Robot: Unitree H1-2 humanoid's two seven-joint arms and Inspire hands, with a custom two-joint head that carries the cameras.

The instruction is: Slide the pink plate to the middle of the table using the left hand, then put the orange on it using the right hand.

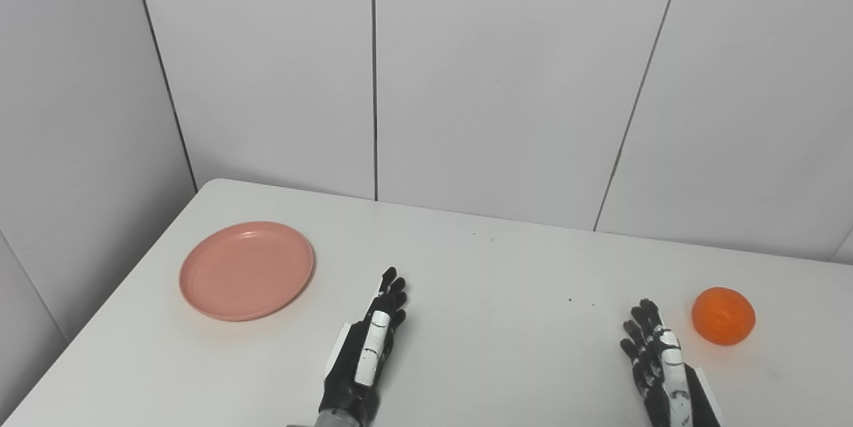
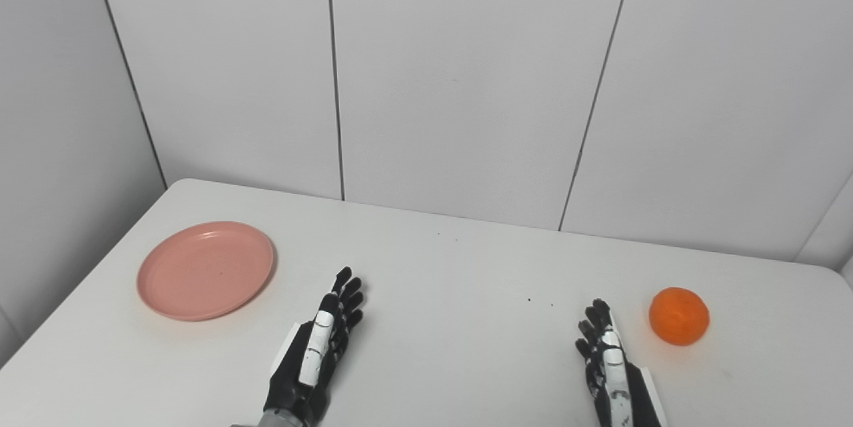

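White worktop [image 1: 480, 347]: pink plate [image 1: 246, 270] at far left, empty; orange [image 1: 723, 316] at far right, well apart from it. Left hand [image 1: 368, 347] near the plate, fingers extended, holding nothing. Right hand [image 1: 656, 360] just beside the orange, not touching, fingers spread, holding nothing.

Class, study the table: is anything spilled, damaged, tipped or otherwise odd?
Nothing stands out. The pink plate lies flat and empty at the table's left, the orange sits whole at the right. A few tiny dark specks dot the white table. Each robot hand, left and right, is open and holds nothing.
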